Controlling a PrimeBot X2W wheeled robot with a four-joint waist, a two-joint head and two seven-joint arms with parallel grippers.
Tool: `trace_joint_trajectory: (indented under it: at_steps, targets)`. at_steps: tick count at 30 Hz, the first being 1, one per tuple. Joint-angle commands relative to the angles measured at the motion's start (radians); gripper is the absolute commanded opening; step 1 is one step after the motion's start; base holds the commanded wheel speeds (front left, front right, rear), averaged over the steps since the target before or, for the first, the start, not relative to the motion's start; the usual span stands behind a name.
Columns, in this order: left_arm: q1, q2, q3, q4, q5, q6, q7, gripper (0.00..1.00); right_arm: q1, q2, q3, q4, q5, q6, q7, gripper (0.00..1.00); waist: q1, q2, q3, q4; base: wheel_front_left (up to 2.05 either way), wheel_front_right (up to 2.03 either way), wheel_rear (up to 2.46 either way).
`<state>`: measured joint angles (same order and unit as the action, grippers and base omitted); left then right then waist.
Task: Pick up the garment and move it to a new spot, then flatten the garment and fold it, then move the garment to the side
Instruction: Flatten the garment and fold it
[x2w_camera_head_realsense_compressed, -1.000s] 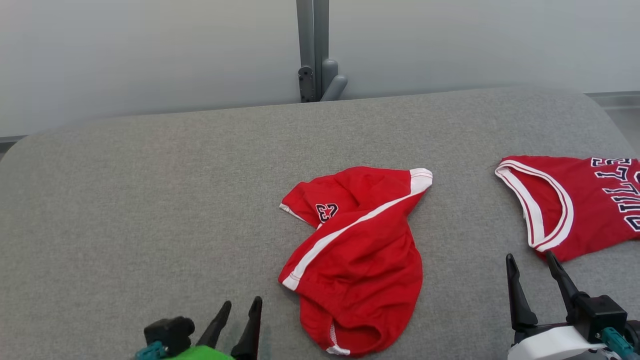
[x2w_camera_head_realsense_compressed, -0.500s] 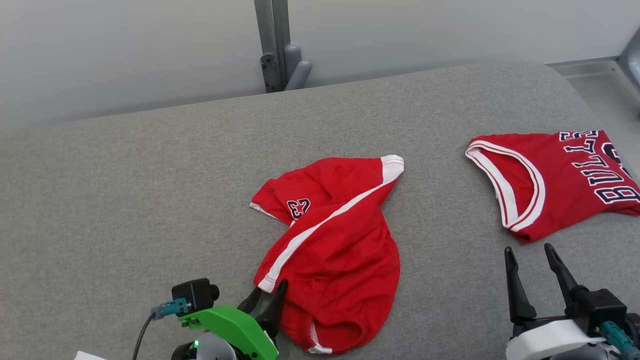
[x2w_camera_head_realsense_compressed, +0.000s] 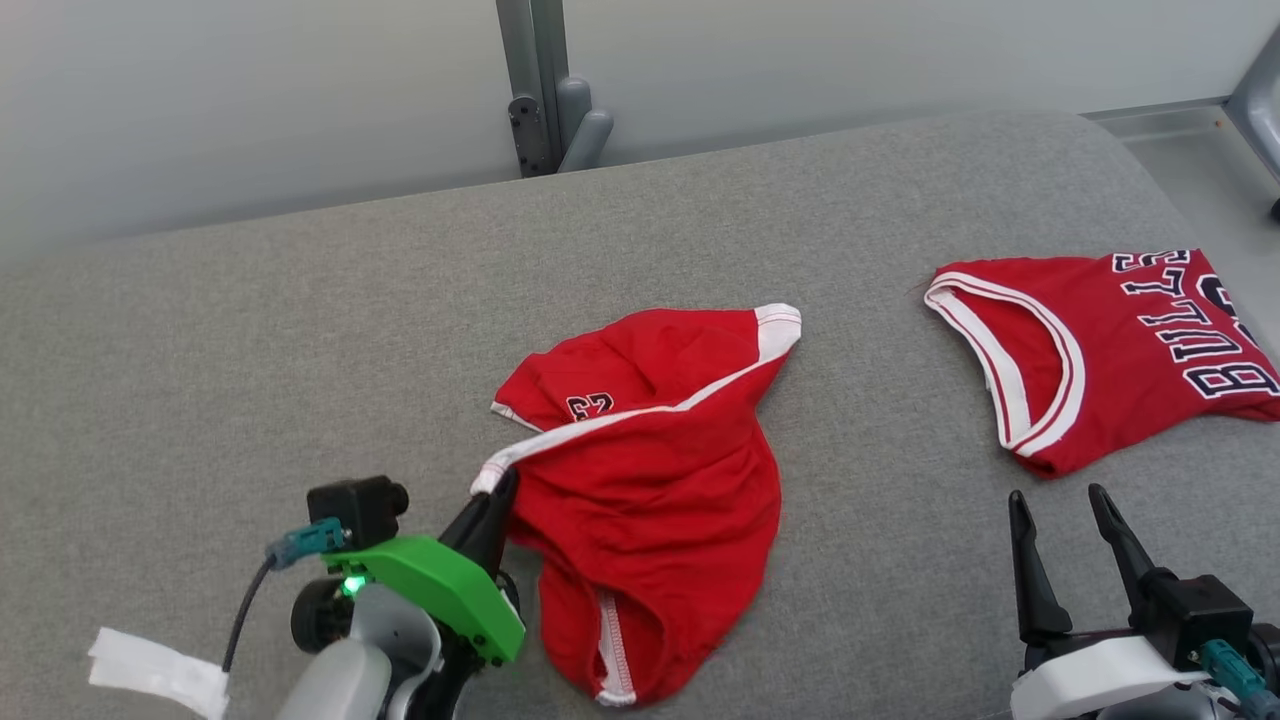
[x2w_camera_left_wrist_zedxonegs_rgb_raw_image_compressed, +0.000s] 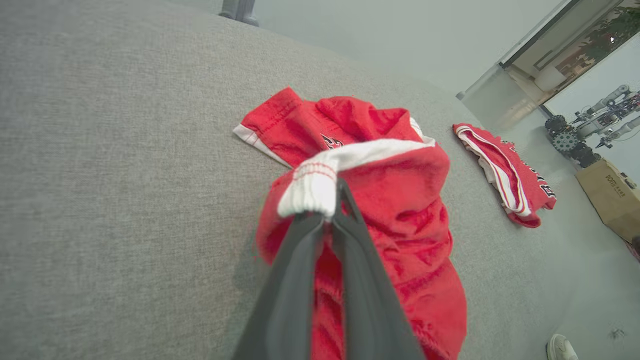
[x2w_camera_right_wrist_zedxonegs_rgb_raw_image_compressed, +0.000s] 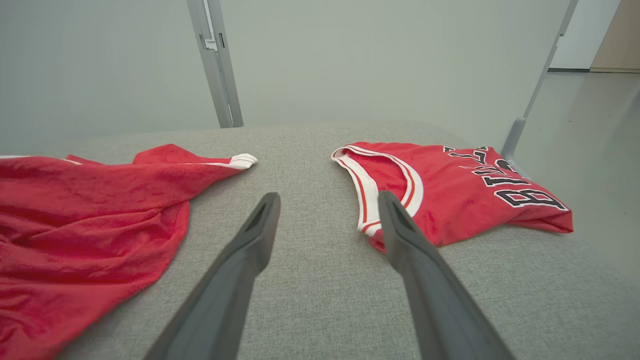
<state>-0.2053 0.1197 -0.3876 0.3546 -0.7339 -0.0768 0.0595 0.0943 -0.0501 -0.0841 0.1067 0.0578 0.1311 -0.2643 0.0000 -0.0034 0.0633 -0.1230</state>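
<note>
The shorts (x2w_camera_head_realsense_compressed: 650, 480) lay crumpled on the grey pad (x2w_camera_head_realsense_compressed: 250, 350), to the left of the jersey (x2w_camera_head_realsense_compressed: 1110, 350) and well apart from it. The left gripper (x2w_camera_head_realsense_compressed: 495, 492) was at the shorts' edge farthest from the jersey, its fingers pressed together on a white-banded corner (x2w_camera_left_wrist_zedxonegs_rgb_raw_image_compressed: 312, 192). In the left wrist view that corner stood bunched just above the fingertips, with red cloth hanging on both sides.

Holding a banded corner made sense. The band is likely thicker than the body cloth, so it would give two thin fingers something firm to bite. A corner also lets the rest of the cloth trail behind rather than ball up. The corner looked raised a little off the pad while the bulk of the shorts rested on it. I judged the pick-up as only just begun and the carry to a new spot not yet done.

The right gripper (x2w_camera_head_realsense_compressed: 1058, 495) hung just short of the jersey's near edge, on the robot's side of it, with its fingers apart and holding nothing. Waiting there probably kept it out of the shorts' path.

A one-corner hold carried a risk that the cloth could slip free or drag. The new spot would best lie away from the jersey, so the two red pieces stay separate.
</note>
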Motion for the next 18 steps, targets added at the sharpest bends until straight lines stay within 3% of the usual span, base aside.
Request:
trace_joint_trajectory:
  at_steps: [1, 8, 18]
  targets:
    - [-0.039, 0.020, 0.001, -0.025, 0.022, 0.006, 0.004, 0.00, -0.015, -0.002, 0.002, 0.003, -0.002, -0.001, 0.000, 1.00, 0.0000, 0.0034, -0.002, -0.002, 0.00, 0.00, 0.00]
    - [-0.200, 0.127, -0.009, -0.116, 0.103, 0.005, 0.074, 0.00, -0.021, -0.002, 0.019, 0.014, 0.016, -0.001, 0.000, 1.00, 0.0000, 0.0034, -0.012, -0.028, 0.00, 0.00, 0.00]
    - [-0.425, 0.209, -0.048, -0.168, 0.193, -0.027, 0.126, 0.00, -0.027, -0.002, 0.023, 0.021, 0.039, -0.001, 0.000, 1.00, 0.0000, 0.0034, -0.011, -0.075, 0.00, 0.00, 0.00]
